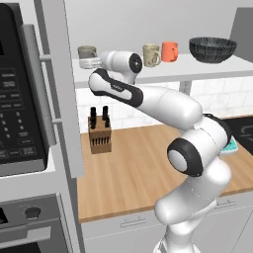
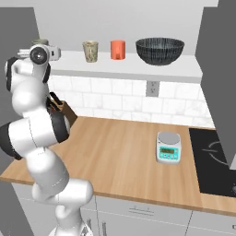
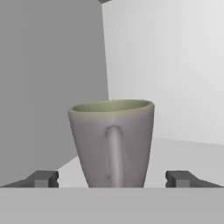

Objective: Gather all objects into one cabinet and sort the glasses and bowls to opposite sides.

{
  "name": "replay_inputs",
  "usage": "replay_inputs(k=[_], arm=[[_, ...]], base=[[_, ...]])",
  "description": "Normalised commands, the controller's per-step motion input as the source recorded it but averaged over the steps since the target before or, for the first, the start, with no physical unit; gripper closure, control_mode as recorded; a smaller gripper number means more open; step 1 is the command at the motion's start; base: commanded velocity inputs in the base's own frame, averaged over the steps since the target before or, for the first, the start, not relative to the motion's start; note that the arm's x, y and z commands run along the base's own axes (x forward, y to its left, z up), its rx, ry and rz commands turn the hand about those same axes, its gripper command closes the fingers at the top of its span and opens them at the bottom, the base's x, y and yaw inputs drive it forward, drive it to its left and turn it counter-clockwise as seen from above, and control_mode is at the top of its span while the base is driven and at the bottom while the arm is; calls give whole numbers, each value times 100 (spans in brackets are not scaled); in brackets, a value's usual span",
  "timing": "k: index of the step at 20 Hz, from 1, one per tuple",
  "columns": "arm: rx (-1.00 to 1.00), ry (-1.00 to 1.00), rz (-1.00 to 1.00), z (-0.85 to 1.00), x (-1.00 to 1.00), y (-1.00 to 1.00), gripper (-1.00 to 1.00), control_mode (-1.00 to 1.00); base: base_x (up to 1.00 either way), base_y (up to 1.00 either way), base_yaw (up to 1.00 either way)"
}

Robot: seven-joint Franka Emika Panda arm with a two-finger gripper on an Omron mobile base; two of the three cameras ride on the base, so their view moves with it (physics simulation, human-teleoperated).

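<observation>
In the left base view, the arm is reaching up to the left end of the cabinet's white bottom board (image 1: 207, 66), where the grey mug (image 1: 87, 53) is standing upright near the left end. The gripper (image 1: 95, 62) is sitting just beside the mug, on its right. Further along the board the beige mug (image 1: 150, 55) and the orange mug (image 1: 169, 51) are standing close together, and the black bowl (image 1: 212, 49) is resting near the right end, well apart from the hand. Below, a knife block (image 1: 99, 134) is standing at the back of the wooden worktop (image 1: 128, 173).

In the right base view, the hand is hanging at the board's left end with the grey mug's rim peeking above it. The beige mug, orange mug and bowl are lined up towards the right. A kitchen scale (image 2: 168, 146) is sitting on the worktop near the cooktop (image 2: 216, 161).

In the hand view, the grey mug is standing upright between the two fingertips (image 3: 43, 178), its handle facing the camera and its greenish inside showing. The fingers are spread wide, each standing clear of the mug's sides, gripping nothing.
</observation>
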Motion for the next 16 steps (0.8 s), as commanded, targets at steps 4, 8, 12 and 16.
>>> replay_inputs(k=[4, 8, 12, 16], arm=[[0, 0, 0, 9, -52, -39, -100, -100], [0, 1, -4, 25, -27, -54, -100, -100], [0, 5, -15, 33, -10, -54, -100, -100], [0, 5, -11, 31, -15, -72, -100, -100]], base=[[0, 0, 0], [0, 0, 0], [0, 0, 0], [0, 0, 0]])
